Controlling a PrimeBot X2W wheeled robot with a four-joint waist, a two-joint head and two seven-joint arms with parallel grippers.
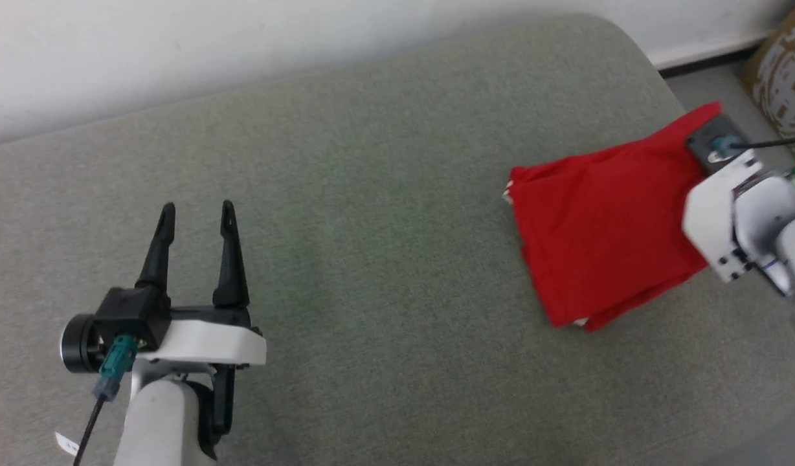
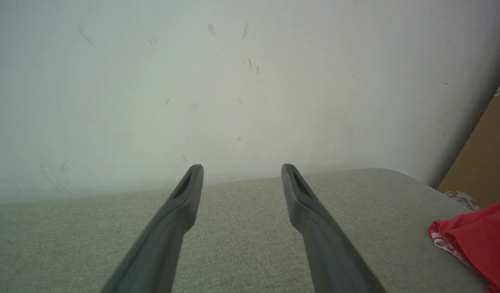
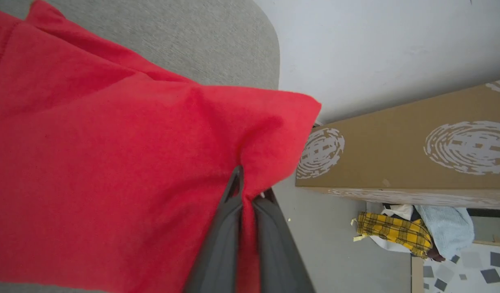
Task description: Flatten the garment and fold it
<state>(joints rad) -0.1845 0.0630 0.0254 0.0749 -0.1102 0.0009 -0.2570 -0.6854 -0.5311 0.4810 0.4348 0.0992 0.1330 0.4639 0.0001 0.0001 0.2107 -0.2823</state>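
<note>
A soft grey-green cushion (image 1: 371,259) is sitting before a white wall (image 1: 177,45). The garment (image 1: 604,226) is lying folded on the cushion's right end, red side up, with a bit of striped trim (image 2: 441,243) peeking out at its edge. The right gripper (image 3: 250,187) is pinching one far corner, its fingers squeezing tight on the red cloth by the cushion's rounded end. The left gripper (image 1: 197,217) is hanging well apart over bare cushion, fingers spread wide, holding nothing. Beside the cushion a brown cardboard box (image 3: 396,162) with white swirly round prints is standing on the grey floor (image 3: 335,252). Near it a yellow checked cloth (image 3: 392,232) and a pale blue cloth (image 3: 449,230) are lying heaped.
</note>
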